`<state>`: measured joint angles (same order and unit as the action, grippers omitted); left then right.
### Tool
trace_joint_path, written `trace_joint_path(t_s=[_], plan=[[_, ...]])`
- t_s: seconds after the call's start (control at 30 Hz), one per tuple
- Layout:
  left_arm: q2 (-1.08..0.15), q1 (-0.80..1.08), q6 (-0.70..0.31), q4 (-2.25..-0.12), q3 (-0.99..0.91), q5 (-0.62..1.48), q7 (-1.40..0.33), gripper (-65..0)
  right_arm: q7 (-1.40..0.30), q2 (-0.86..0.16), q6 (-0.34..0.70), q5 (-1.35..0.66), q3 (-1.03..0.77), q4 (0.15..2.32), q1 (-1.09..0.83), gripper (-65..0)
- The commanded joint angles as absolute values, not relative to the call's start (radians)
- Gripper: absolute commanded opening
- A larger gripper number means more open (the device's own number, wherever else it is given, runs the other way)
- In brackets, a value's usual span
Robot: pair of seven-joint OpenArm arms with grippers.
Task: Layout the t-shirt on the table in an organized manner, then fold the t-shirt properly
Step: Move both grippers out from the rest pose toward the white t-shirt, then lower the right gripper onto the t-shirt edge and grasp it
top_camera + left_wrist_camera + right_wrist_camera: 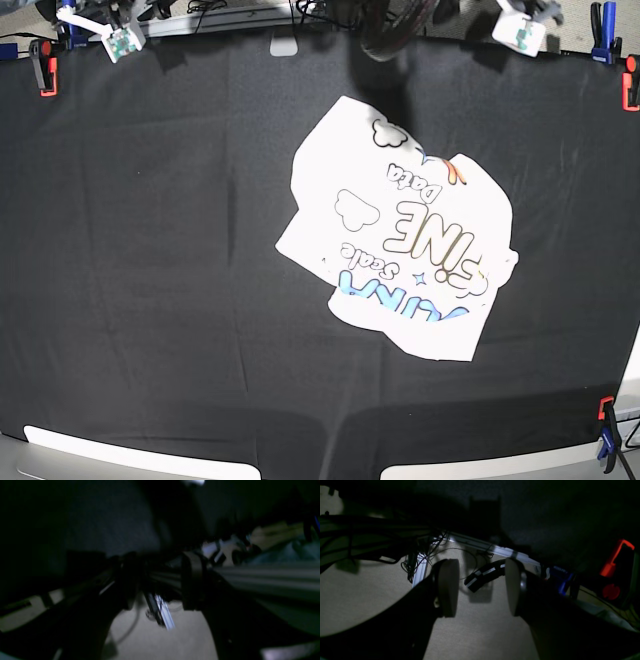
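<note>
While the left wrist view is dark and blurred, the left gripper (160, 580) shows two dark fingers; it is partly open. Right wrist view: the right gripper (481, 587) stands released, pads (448, 587) apart, grasping nothing, over pale floor. Base view: the t-shirt (410, 250) lies crumpled, print up, on the table (150, 250), right of centre, nearer the far edge.
</note>
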<state>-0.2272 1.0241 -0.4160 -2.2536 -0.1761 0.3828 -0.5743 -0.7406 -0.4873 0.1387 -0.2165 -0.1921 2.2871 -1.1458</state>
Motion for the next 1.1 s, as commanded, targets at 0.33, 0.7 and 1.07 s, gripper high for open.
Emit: trace_joint_path(t_s=[0.33,0.7,1.07], plan=[[-0.262,0.91,-0.419,-2.272,-0.177,0.395,-0.523,-39.0,-0.585,-0.493,0.141,-0.216,-0.197,2.304,-1.129,-35.9],[-0.286,0.728,-0.419,-2.272,-0.177,0.395,-0.468,-39.0,-0.582,-0.492,0.141,-0.217,-0.197,2.304,-0.962,-35.9],[-0.286,0.657,-0.419,-2.272,-0.177,0.395,-0.703,-39.0,-0.582,-0.492,0.141,-0.371,-0.196,2.304,-0.754,-35.9]])
